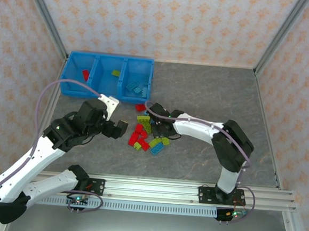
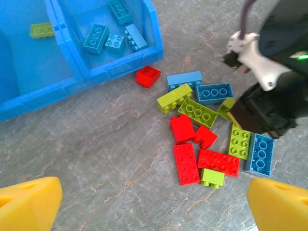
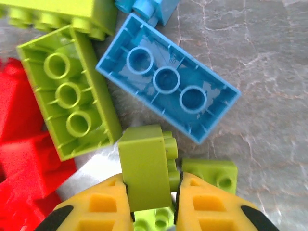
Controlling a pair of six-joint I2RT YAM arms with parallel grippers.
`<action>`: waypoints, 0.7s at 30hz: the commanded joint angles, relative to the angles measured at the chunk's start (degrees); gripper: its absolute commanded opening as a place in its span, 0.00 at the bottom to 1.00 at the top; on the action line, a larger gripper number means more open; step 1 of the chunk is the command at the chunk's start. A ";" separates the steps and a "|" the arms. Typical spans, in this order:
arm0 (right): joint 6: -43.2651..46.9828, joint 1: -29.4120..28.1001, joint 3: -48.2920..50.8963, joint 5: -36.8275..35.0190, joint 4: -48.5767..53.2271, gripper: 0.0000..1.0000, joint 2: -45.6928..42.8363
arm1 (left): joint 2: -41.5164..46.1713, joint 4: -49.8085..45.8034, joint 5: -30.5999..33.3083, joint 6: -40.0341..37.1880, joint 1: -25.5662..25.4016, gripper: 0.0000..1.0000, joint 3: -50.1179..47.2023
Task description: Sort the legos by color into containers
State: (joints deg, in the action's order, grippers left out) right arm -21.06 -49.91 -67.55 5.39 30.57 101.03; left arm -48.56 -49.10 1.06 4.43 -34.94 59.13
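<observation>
Top view: legos heaped at centre, tray upper left, left gripper just left of the heap.
Left wrist: its jaws stand wide apart.
Right wrist: right gripper clamps a lime brick at bottom centre. Touching legos could snag it and twist it loose.

Left arm, right arm: white links, black joints. Lilac cable loops behind jaws, one per arm. Left fingers, right fingers: yellow, wedge-shaped; black patches on outer flanks of right jaws. Bases: black.
</observation>
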 commanded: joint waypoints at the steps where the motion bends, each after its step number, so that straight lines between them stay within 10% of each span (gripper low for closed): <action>1: 1.88 -2.85 1.57 -5.24 -3.71 0.19 -10.49 | 3.46 0.56 4.91 -0.15 -0.04 0.99 -1.10; 8: 6.12 -4.76 1.38 -1.53 -20.24 0.21 -16.82 | 11.74 2.81 10.93 1.86 2.67 1.00 -3.14; 21: 10.39 0.08 -53.69 2.39 -11.58 0.19 28.60 | 15.77 3.50 13.81 2.58 8.17 1.00 -5.17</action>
State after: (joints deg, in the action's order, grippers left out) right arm -12.78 -51.31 -110.15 6.90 13.39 122.61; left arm -33.04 -47.31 12.95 6.17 -27.53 54.48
